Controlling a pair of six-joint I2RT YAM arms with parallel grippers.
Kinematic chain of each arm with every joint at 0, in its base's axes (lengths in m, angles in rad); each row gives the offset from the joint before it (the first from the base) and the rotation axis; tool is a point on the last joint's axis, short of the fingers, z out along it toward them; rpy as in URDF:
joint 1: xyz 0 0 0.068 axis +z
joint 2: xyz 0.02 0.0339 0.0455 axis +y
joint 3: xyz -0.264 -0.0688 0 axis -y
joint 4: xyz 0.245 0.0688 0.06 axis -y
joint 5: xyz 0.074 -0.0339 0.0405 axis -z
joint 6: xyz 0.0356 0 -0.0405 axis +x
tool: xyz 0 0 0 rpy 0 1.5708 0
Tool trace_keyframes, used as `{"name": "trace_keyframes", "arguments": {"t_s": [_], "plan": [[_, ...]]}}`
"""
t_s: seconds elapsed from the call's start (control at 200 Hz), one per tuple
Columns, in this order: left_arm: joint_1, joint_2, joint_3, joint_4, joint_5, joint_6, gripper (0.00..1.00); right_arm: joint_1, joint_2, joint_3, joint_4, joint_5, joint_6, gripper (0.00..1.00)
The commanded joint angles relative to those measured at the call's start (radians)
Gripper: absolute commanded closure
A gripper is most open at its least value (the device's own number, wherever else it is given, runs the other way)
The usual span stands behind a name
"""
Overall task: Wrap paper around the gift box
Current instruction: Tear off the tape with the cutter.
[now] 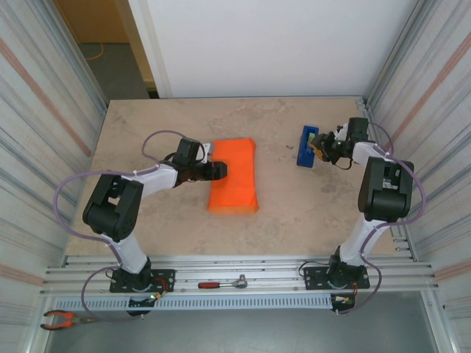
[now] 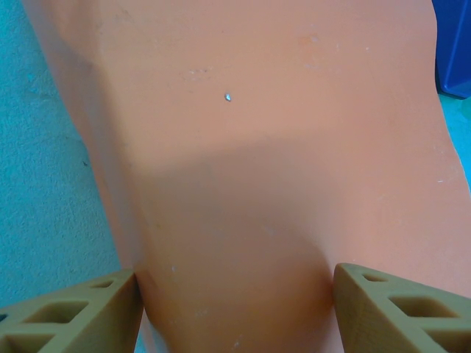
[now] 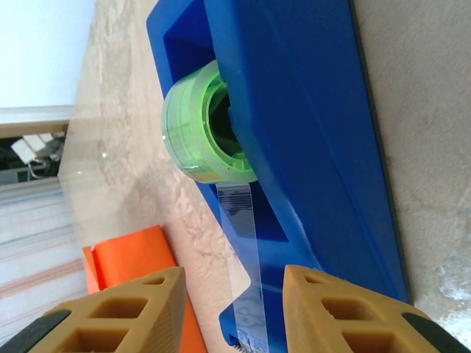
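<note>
The beige table (image 1: 287, 213) carries the orange paper (image 1: 234, 176) and, well apart, a blue tape dispenser (image 1: 305, 147).

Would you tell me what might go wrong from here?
The right jaws straddle the thin tape strip at the blue dispenser; closing off-centre may miss it or stick it to one jaw. Nothing holds the dispenser down, so a pull may drag it. The left jaws stand open over the orange paper, so its folds may spring loose.

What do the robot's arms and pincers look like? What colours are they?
The left arm and right arm have chunky black joints and white tubes. A pale purple cable loops along each. The pincer fingers are tan plastic with hollow cells.
</note>
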Motion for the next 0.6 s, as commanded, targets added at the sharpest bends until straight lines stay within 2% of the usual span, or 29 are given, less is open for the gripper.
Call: {"name": "trace_keyframes", "arguments": {"t_s": [0.0,0.591], "plan": [[-0.020,0.067,-0.045,-0.153,-0.049,0.046,0.33,0.008,0.025,-0.007,0.002,-0.022,-0.032,0.63],[-0.021,0.063,-0.042,-0.153,-0.049,0.046,0.34,0.009,0.049,-0.022,0.016,-0.028,-0.027,0.76]]}}
